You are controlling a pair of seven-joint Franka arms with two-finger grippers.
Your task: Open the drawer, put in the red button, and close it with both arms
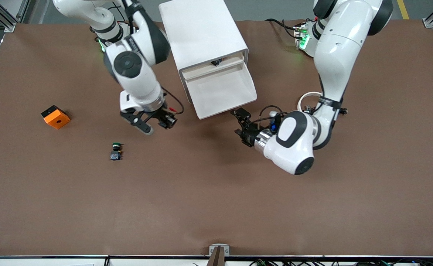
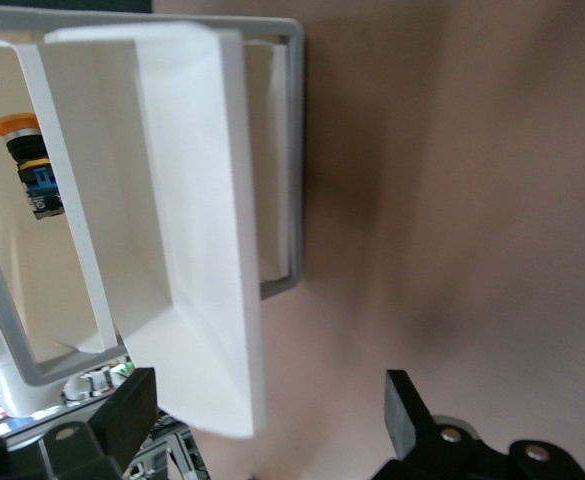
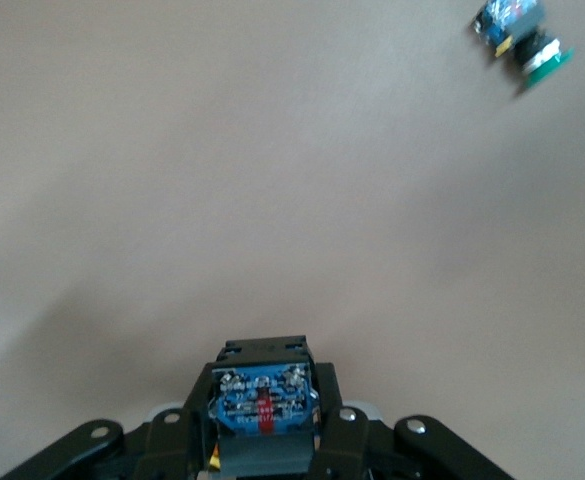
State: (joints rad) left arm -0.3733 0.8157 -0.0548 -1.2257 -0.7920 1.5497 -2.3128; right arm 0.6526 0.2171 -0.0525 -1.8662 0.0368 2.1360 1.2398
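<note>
Brown table (image 1: 216,207). White cabinet (image 1: 201,33), its drawer (image 1: 251,87) pulled open. Right gripper (image 1: 153,122) is over bare table beside the cabinet, fingers clamped on the red button (image 3: 262,400). Left gripper (image 1: 240,123) spread wide, empty, at the drawer front. Green-capped switch (image 1: 116,150) and orange block (image 1: 55,116) lie toward the right arm's end.

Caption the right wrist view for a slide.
Right pincer grips a blue-bodied switch over the table; green-capped switch lies apart.
</note>
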